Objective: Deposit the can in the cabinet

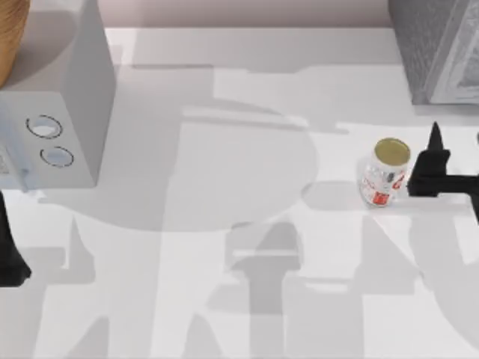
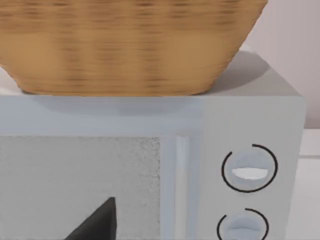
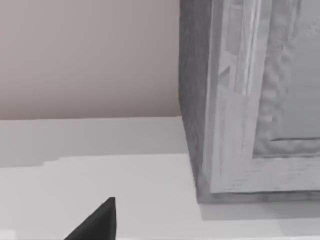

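Can [image 1: 386, 173]: gold-topped silvery cylinder, upright.

A smooth light grey box with two round rings [image 1: 56, 120] stood at the upper left of the frame on the white counter [image 1: 224, 284], with a woven tan wicker basket [image 2: 130, 45] resting on top.

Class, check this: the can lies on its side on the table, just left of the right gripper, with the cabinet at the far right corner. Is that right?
One thing is wrong: the can stands upright, gold top up, as the top view shows. It is just left of the right gripper, and the cabinet sits at the far right corner.
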You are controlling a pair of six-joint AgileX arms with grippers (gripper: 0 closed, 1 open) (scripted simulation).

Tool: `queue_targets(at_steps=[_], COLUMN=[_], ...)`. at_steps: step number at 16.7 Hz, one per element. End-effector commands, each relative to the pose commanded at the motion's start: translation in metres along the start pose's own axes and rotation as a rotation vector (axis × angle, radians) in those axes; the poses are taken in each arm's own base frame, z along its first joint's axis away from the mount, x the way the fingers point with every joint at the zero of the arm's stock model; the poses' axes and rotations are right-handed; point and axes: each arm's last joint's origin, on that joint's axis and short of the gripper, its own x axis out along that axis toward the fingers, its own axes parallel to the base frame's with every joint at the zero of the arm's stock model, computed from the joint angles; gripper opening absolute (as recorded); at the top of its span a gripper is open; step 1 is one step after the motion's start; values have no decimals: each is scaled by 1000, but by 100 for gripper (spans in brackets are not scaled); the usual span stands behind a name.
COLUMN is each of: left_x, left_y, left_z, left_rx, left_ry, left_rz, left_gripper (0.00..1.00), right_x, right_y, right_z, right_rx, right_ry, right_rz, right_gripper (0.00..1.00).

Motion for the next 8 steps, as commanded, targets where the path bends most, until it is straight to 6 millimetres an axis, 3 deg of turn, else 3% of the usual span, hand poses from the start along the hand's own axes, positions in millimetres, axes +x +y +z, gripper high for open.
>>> queue_targets(at_steps=[4, 8], left_x=[0, 0], left_y=[0, 0], left_z=[0, 0], left_rx=[0, 0], left_ry=[0, 0], left_rz=[0, 0], left_gripper=[100, 100], right_x=[13, 12], right_y=[33, 54], right_z=[-44, -85], right_rx=[-8, -13], right_ry=[15, 23], right_rz=[11, 22], right_gripper=[100, 100])
